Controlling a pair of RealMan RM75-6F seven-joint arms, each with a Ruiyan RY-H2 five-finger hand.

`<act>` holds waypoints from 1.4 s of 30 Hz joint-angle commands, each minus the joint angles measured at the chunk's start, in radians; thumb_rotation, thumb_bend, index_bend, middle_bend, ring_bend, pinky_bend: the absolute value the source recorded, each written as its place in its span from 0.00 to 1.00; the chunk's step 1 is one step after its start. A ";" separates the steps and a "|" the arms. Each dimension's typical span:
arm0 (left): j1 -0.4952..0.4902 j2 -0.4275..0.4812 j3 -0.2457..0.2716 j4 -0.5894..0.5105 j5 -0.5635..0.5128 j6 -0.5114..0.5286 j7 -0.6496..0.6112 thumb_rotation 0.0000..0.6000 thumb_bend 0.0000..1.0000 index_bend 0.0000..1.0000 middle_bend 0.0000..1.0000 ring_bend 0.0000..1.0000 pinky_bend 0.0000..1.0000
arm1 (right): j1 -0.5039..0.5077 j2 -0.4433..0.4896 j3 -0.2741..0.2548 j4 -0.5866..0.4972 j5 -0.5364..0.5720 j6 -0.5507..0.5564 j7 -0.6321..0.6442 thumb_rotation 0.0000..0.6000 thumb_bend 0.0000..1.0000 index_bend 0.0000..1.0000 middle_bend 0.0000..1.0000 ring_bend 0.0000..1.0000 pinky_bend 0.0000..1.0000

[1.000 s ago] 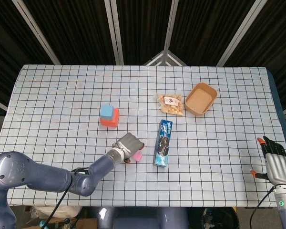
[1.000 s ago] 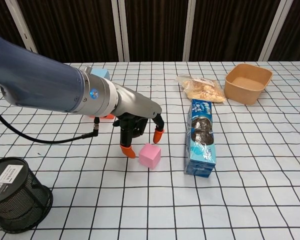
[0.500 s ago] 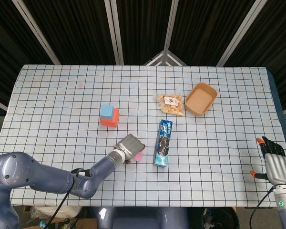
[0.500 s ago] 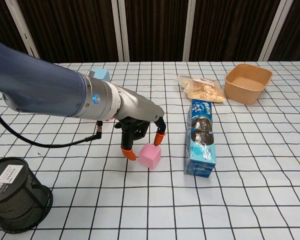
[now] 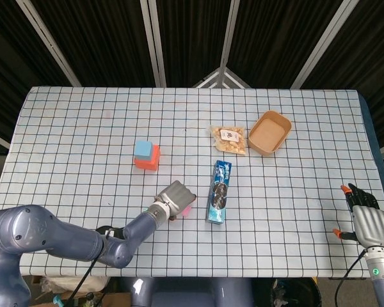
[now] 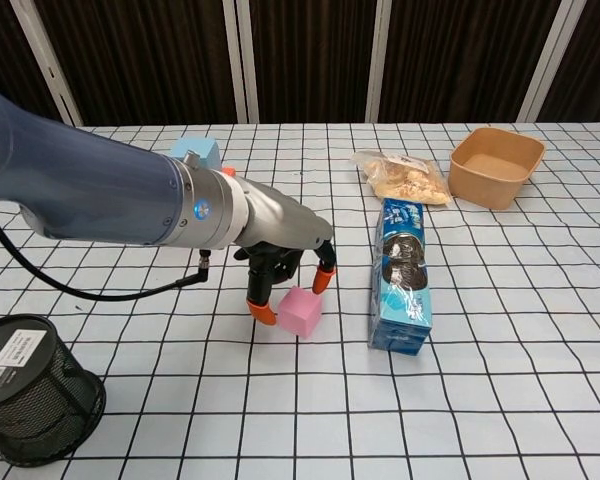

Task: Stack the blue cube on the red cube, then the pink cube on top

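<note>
Taking the pink cube (image 6: 301, 311) as the marker: nearest of all, well to its front and left, a black wire-mesh cup (image 6: 35, 403) stands at the table's (image 6: 500, 400) near edge, out of the working area; off to the far right at that same near edge, the right robot hand (image 5: 367, 219) waits with fingers apart and nothing in it, presumably parked clear of the job.

The pink cube itself sits on the checked cloth, a small matte block with crisp edges; the left robot hand (image 6: 285, 268) hangs over it, orange-tipped fingers (image 6: 262, 313) reaching down on either side, one tip at the cube's left face and another by its upper right edge; I judge the grasp is being set up, not made, since the cube rests flat on the table and I cannot tell whether the tips touch it; so the hand is spread and carrying nothing.

Just right of the cube lies a long blue cookie box (image 6: 401, 275), glossy card, lying lengthwise away from me; it leaves the fingers little room on that side.

Behind and left of the cube, the blue cube (image 5: 143, 149) already sits on the red cube (image 5: 150, 160), slightly offset, so the first stacking looks done and the pink one is what remains.

Farther back and right are a crinkled clear snack bag (image 6: 403, 176) and a smooth tan paper bowl (image 6: 494, 166).
</note>
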 commanded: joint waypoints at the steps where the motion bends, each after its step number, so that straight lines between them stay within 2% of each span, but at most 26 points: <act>1: 0.004 -0.007 0.001 0.007 0.004 0.004 0.001 1.00 0.28 0.30 0.81 0.65 0.70 | 0.000 0.001 0.000 0.000 0.000 0.000 0.002 1.00 0.09 0.03 0.01 0.06 0.09; 16: 0.020 -0.034 -0.009 0.029 0.024 0.032 0.017 1.00 0.28 0.31 0.82 0.65 0.70 | 0.002 0.006 -0.004 -0.002 -0.005 -0.008 0.020 1.00 0.09 0.03 0.01 0.06 0.09; 21: 0.026 -0.035 -0.017 0.027 0.032 0.041 0.020 1.00 0.33 0.32 0.82 0.65 0.70 | 0.004 0.006 -0.006 -0.002 -0.006 -0.014 0.023 1.00 0.09 0.03 0.02 0.06 0.09; 42: 0.048 -0.035 -0.027 0.021 0.054 0.041 0.031 1.00 0.33 0.34 0.82 0.65 0.70 | 0.013 0.010 -0.009 -0.005 0.008 -0.038 0.026 1.00 0.09 0.03 0.02 0.06 0.09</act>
